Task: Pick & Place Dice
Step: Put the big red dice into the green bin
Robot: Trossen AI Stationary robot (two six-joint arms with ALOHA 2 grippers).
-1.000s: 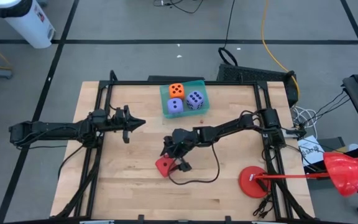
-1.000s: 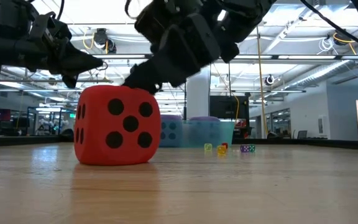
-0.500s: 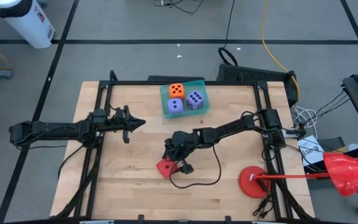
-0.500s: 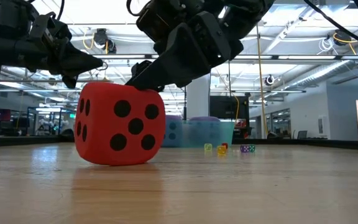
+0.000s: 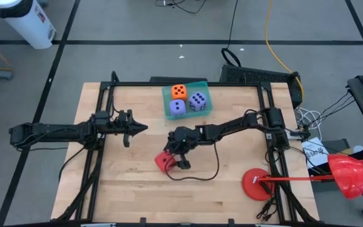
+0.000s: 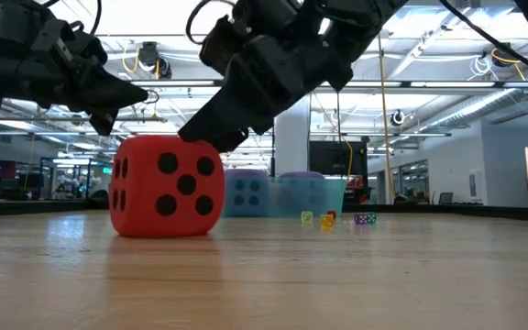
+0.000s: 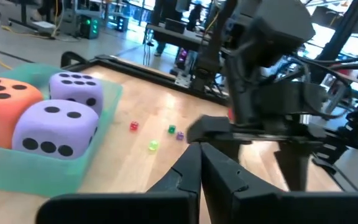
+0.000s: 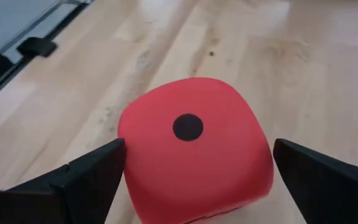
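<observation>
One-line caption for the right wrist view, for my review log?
Open right gripper straddles the red die, one-pip face toward the camera, on the wooden table.

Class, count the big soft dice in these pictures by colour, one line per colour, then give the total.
Purple soft dice with dark pips: 2, one and another, both in the green tray
Orange soft die: 1, in the same tray
Red soft die: 1, on the wooden table, between the open fingers of the right gripper
Total: 4
</observation>
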